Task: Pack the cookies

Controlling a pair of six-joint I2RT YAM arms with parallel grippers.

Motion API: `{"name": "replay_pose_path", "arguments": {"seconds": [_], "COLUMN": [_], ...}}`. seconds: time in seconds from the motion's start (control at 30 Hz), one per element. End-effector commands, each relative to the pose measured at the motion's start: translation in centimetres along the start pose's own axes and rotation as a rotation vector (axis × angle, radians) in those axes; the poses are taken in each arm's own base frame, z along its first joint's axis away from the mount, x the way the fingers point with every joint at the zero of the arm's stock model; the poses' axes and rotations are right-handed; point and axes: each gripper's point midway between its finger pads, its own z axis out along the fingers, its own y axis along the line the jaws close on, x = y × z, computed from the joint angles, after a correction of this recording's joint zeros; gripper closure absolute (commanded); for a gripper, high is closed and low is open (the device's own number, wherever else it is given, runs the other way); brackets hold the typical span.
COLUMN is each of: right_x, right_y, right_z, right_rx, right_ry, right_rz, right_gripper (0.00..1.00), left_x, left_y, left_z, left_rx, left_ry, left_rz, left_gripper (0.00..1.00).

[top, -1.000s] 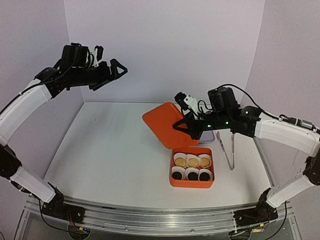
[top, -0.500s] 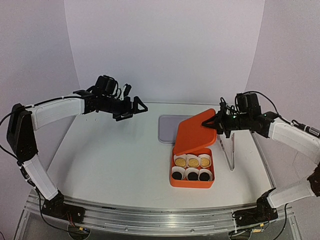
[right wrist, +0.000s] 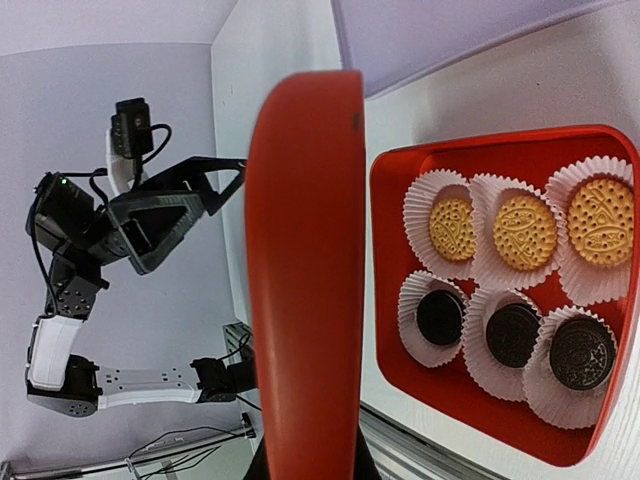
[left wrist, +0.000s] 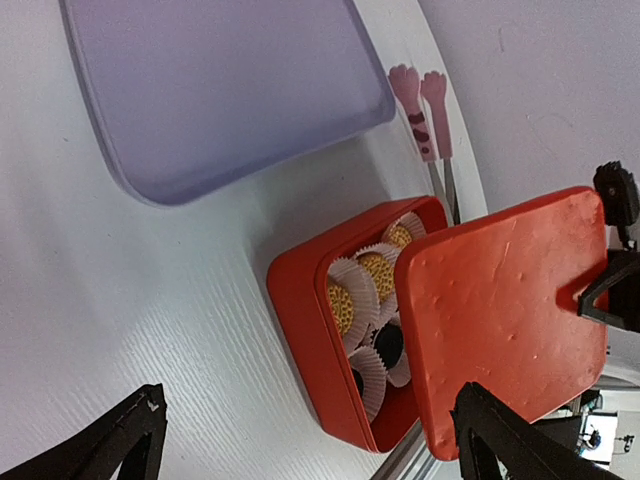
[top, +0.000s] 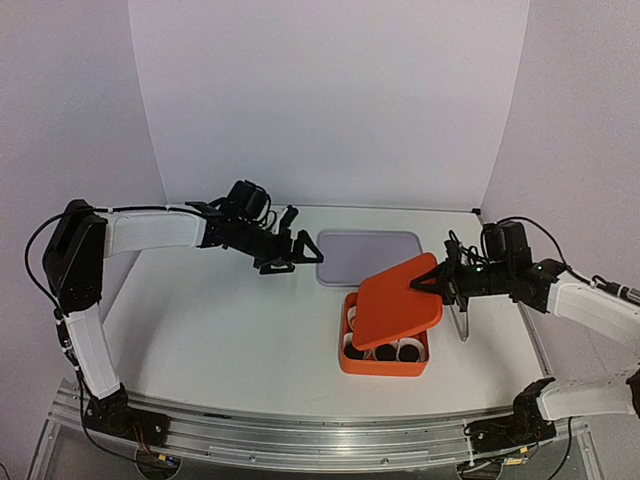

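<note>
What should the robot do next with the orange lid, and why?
Probably level the lid and lower it onto the box. The right jaws hold it tilted above the box, and all six cookies already sit inside.

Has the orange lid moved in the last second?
Yes. The lid dropped from behind the box to tilted over it, held by the right gripper.

Left arm stretched low from 9 o'clock, left hand (top: 295,246) spread wide, pointing 4 o'clock. Right arm reaches from 3 o'clock, right hand (top: 437,281) clamped on lid (top: 395,305).
</note>
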Motion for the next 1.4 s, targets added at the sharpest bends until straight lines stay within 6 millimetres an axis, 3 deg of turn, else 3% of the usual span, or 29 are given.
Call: {"name": "replay_pose_path", "arguments": {"seconds": [0.0, 0.23, 0.43, 0.83, 1.07, 1.23, 1.37], "right_x": [-0.1, 0.2, 0.2, -0.5, -0.5, -0.8, -0.5], "right_y": [1.1, 0.8, -1.4, -3.2, -5.3, -5.6, -6.4], "right_z": [-0.4, 0.0, 0.5, 1.1, 1.5, 0.9, 1.1], "right_rx": [-0.085, -0.181, -0.176, -0.243, -0.213, -0.217, -0.204], "right_ry": [-0.024, -0.023, -0.037, -0.063, -0.057, -0.080, -0.068], "right_rz": [-0.066, -0.079, -0.039, -0.005, 0.044, 0.043, 0.073], "right_gripper": [1.00, 1.00, 1.00, 1.00, 0.90, 0.76, 0.72], "left_x": [-0.3, 0.4, 0.5, 1.1, 1.1, 1.0, 1.0], "left_y": [-2.6, -3.6, -3.6, -3.9, -4.0, -4.1, -4.1], "left_z": [1.5, 2.6, 2.5, 3.6, 3.9, 4.1, 4.2], "left_rx": [0.069, 0.105, 0.111, 0.159, 0.164, 0.168, 0.167], "left_ry": [0.017, 0.039, 0.035, 0.064, 0.069, 0.076, 0.081], "left_rz": [0.045, 0.059, 0.059, 0.053, 0.058, 0.059, 0.057], "left_gripper": [0.00, 0.00, 0.00, 0.00, 0.00, 0.00, 0.00]}}
